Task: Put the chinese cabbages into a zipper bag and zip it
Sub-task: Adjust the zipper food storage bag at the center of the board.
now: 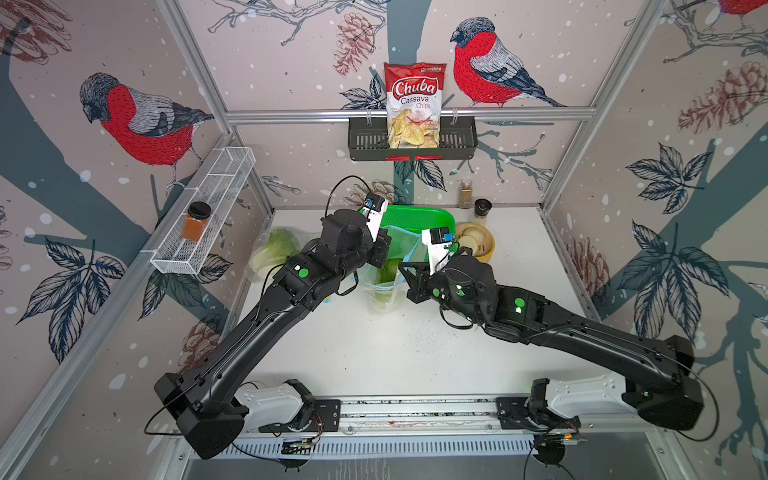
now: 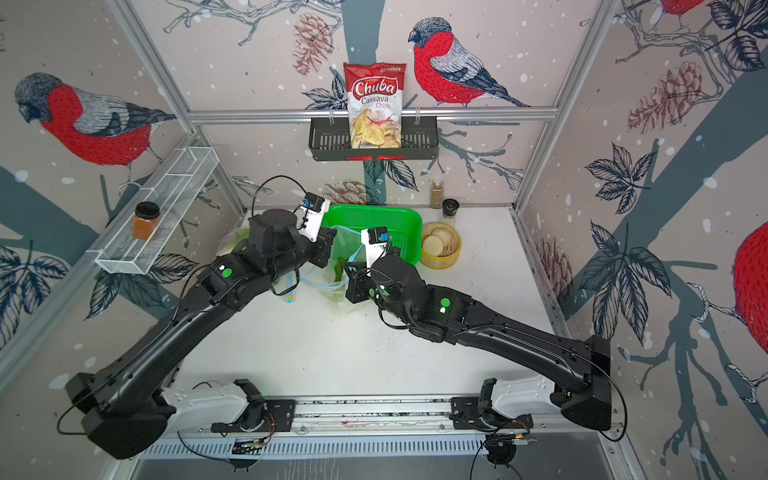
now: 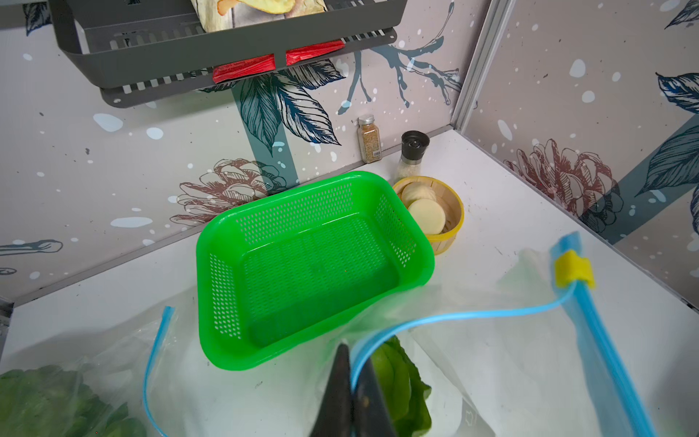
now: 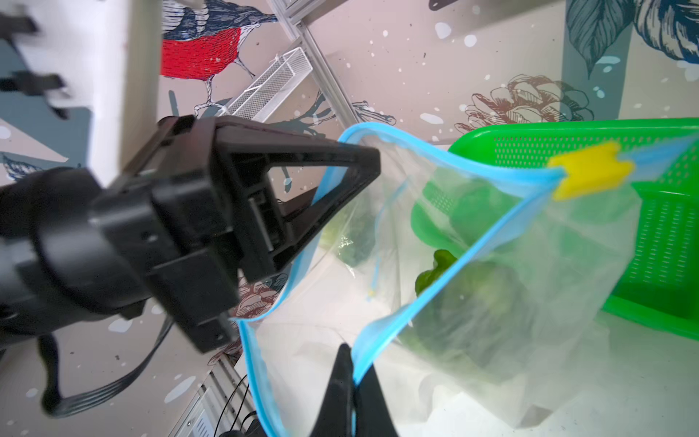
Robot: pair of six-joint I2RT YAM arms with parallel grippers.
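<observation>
A clear zipper bag with a blue zip rim hangs open between my two grippers at mid table. Green chinese cabbage lies inside it; how many heads I cannot tell. My left gripper is shut on one side of the blue rim. On the opposite side of the rim my right gripper is shut too. The yellow slider sits at the far end of the zip. Another cabbage lies in a second clear bag at the left.
An empty green basket stands just behind the bag. A yellow bowl of pale discs, a spice jar and a grinder are at the back right. A chips bag sits in a wall rack.
</observation>
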